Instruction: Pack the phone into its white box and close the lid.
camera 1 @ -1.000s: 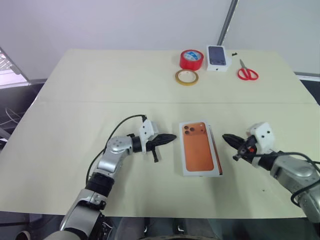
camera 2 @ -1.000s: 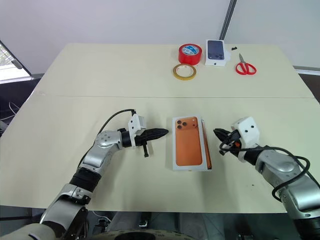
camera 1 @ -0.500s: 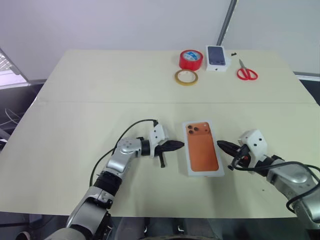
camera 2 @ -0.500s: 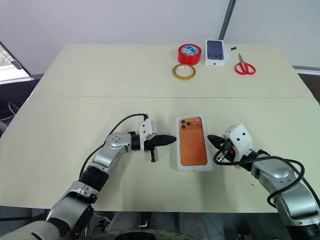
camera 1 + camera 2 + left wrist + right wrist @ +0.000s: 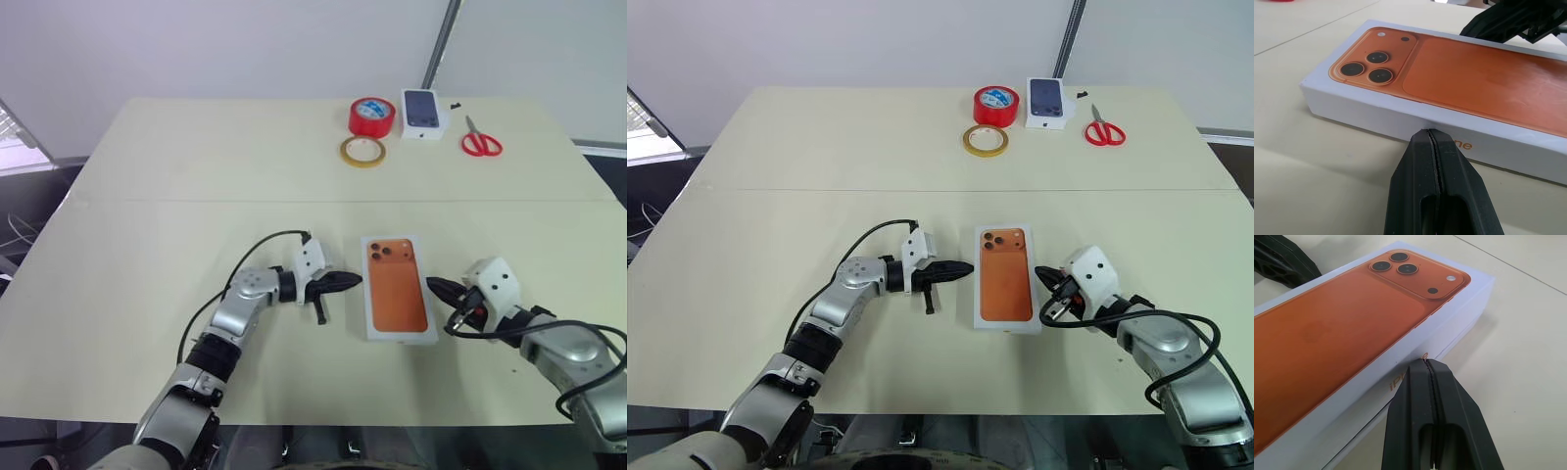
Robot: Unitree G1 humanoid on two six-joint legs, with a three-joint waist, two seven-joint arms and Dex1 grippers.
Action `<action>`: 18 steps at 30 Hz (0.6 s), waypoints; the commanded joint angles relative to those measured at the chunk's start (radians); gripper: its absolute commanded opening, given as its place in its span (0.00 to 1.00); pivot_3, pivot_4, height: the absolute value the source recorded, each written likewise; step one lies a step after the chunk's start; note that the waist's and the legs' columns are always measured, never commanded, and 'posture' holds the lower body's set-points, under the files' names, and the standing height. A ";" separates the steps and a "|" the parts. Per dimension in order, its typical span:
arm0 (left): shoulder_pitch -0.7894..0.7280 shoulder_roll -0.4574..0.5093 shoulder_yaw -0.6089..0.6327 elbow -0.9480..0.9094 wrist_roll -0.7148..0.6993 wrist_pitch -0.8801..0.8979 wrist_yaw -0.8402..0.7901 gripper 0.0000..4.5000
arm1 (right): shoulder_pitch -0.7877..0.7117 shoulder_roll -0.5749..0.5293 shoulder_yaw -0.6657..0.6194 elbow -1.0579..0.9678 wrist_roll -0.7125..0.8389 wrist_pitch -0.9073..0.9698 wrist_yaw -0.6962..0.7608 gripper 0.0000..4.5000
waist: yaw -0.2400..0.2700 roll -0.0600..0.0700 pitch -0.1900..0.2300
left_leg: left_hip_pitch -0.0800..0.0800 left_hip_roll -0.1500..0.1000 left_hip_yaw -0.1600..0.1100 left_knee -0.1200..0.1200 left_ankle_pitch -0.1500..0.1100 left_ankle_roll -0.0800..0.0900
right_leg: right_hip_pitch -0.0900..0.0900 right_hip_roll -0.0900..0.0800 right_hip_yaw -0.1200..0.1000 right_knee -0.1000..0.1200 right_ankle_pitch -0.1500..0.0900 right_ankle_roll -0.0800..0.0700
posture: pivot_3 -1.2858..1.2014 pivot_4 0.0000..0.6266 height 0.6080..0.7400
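Both grippers are closed with nothing between their fingers, the left gripper [image 5: 351, 282] pointing at one long side of the box and the right gripper [image 5: 439, 289] at the other, so the box sits pinched between two black tips. What lies there is the lid [image 5: 398, 287], printed on top with an orange phone and its three lenses, seated over the white box, whose lower wall shows along the side in the right wrist view [image 5: 1352, 426]; the phone itself is hidden underneath, so I can't confirm it is inside. From the wrist views each tip is at or just touching the white side wall. To my eye the job is nearly done and this is a squaring-up or seating step. Doing it well would mean pressing evenly from both sides at the same level, so the box does not skid or twist on the table [image 5: 196, 176], and keeping the tips low on the walls rather than riding up over the lid's top edge.
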 commanded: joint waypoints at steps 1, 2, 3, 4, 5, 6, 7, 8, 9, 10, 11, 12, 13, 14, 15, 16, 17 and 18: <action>-0.031 -0.022 -0.022 -0.049 0.003 -0.027 -0.002 0.00 | -0.018 0.019 0.018 -0.029 -0.003 -0.006 0.026 0.00 | 0.001 0.000 0.000 | 0.000 0.000 0.000 0.000 0.000 0.000 | 0.000 0.000 0.000 0.000 0.000 0.000 | 0.52 0.24 1.00; -0.032 -0.025 -0.017 -0.052 -0.006 -0.015 -0.004 0.00 | -0.018 0.019 0.018 -0.027 -0.006 -0.004 0.028 0.00 | 0.000 0.000 0.000 | 0.000 0.000 0.000 0.000 0.000 0.000 | 0.000 0.000 0.000 0.000 0.000 0.000 | 0.52 0.24 1.00; -0.032 -0.025 -0.013 -0.053 -0.007 -0.014 -0.002 0.00 | -0.017 0.020 0.019 -0.027 -0.009 -0.003 0.030 0.00 | 0.000 0.000 0.000 | 0.000 0.000 0.000 0.000 0.000 0.000 | 0.000 0.000 0.000 0.000 0.000 0.000 | 0.52 0.24 1.00; -0.031 -0.023 -0.013 -0.051 -0.005 -0.017 -0.002 0.00 | -0.013 0.019 0.022 -0.031 -0.011 -0.002 0.036 0.00 | 0.000 0.000 0.000 | 0.000 0.000 0.000 0.000 0.000 0.000 | 0.000 0.000 0.000 0.000 0.000 0.000 | 0.52 0.24 1.00; -0.030 -0.023 -0.012 -0.049 -0.005 -0.010 0.001 0.00 | -0.009 0.015 0.028 -0.036 -0.020 -0.005 0.041 0.00 | 0.000 0.000 0.000 | 0.000 0.000 0.000 0.000 0.000 0.000 | 0.000 0.000 0.000 0.000 0.000 0.000 | 0.52 0.24 1.00; -0.030 -0.023 -0.010 -0.046 -0.006 -0.003 0.002 0.00 | -0.005 0.010 0.036 -0.037 -0.037 -0.014 0.045 0.00 | 0.000 0.000 0.000 | 0.000 0.000 0.000 0.000 0.000 0.000 | 0.000 0.000 0.000 0.000 0.000 0.000 | 0.52 0.24 1.00; -0.029 -0.024 -0.011 -0.043 -0.003 -0.008 0.003 0.00 | -0.005 0.011 0.039 -0.036 -0.040 -0.007 0.044 0.00 | 0.000 0.000 0.000 | 0.000 0.000 0.000 0.000 0.000 0.000 | 0.000 0.000 0.000 0.000 0.000 0.000 | 0.52 0.24 1.00; -0.028 -0.025 -0.011 -0.041 -0.003 -0.007 0.004 0.00 | -0.008 0.012 0.040 -0.032 -0.045 0.001 0.043 0.00 | 0.000 0.000 0.000 | 0.000 0.000 0.000 0.000 0.000 0.000 | 0.000 0.000 0.000 0.000 0.000 0.000 | 0.52 0.24 1.00; -0.027 -0.026 -0.012 -0.042 -0.002 -0.007 0.006 0.00 | -0.009 0.012 0.045 -0.028 -0.058 0.002 0.042 0.00 | 0.000 0.000 0.000 | 0.000 0.000 0.000 0.000 0.000 0.000 | 0.000 0.000 0.000 0.000 0.000 0.000 | 0.52 0.24 1.00; -0.025 -0.027 -0.012 -0.042 0.000 -0.010 0.011 0.00 | -0.009 0.011 0.049 -0.024 -0.071 -0.002 0.042 0.00 | 0.000 0.000 0.000 | 0.000 0.000 0.000 0.000 0.000 0.000 | 0.000 0.000 0.000 0.000 0.000 0.000 | 0.52 0.24 1.00; -0.024 -0.033 -0.009 -0.049 -0.008 -0.004 0.012 0.00 | -0.010 0.006 0.059 -0.017 -0.088 -0.006 0.046 0.00 | 0.000 0.000 0.000 | 0.000 0.000 0.000 0.000 0.000 0.000 | 0.000 0.000 0.000 0.000 0.000 0.000 | 0.52 0.24 1.00; -0.026 -0.028 -0.018 -0.048 0.006 -0.008 0.015 0.00 | -0.010 -0.001 0.072 -0.009 -0.109 -0.012 0.050 0.00 | 0.000 0.000 0.000 | 0.000 0.000 0.000 0.000 0.000 0.000 | 0.000 0.000 0.000 0.000 0.000 0.000 | 0.52 0.24 1.00; -0.025 -0.020 -0.033 -0.039 0.035 -0.041 0.024 0.00 | -0.012 -0.004 0.084 0.000 -0.133 -0.022 0.051 0.00 | 0.000 0.000 0.000 | 0.000 0.000 0.000 0.000 0.000 0.000 | 0.000 0.000 0.000 0.000 0.000 0.000 | 0.52 0.24 1.00; -0.021 -0.014 -0.042 -0.035 0.054 -0.070 0.029 0.00 | -0.015 -0.005 0.093 0.007 -0.151 -0.028 0.049 0.00 | 0.000 0.000 0.000 | 0.000 0.000 0.000 0.000 0.000 0.000 | 0.000 0.000 0.000 0.000 0.000 0.000 | 0.52 0.24 1.00; -0.016 -0.014 -0.043 -0.042 0.049 -0.064 0.023 0.00 | -0.018 -0.004 0.099 0.013 -0.167 -0.031 0.047 0.00 | 0.001 0.000 0.000 | 0.000 0.000 0.000 0.000 0.000 0.000 | 0.000 0.000 0.000 0.000 0.000 0.000 | 0.52 0.24 1.00; -0.013 -0.018 -0.037 -0.055 0.035 -0.048 0.021 0.00 | -0.022 -0.002 0.104 0.019 -0.181 -0.039 0.046 0.00 | 0.000 0.000 0.000 | 0.000 0.000 0.000 0.000 0.000 0.000 | 0.000 0.000 0.000 0.000 0.000 0.000 | 0.52 0.24 1.00; -0.012 -0.021 -0.031 -0.067 0.024 -0.029 0.020 0.00 | -0.029 0.005 0.100 0.023 -0.180 -0.034 0.045 0.00 | 0.000 0.000 0.000 | 0.000 0.000 0.000 0.000 0.000 0.000 | 0.000 0.000 0.000 0.001 0.000 0.000 | 0.52 0.24 1.00; -0.012 -0.021 -0.026 -0.071 0.019 -0.018 0.022 0.00 | -0.035 0.011 0.092 0.026 -0.176 -0.027 0.045 0.00 | -0.001 0.000 0.000 | 0.000 0.000 0.000 0.000 0.000 0.000 | 0.000 0.000 0.000 0.001 0.000 0.000 | 0.52 0.24 1.00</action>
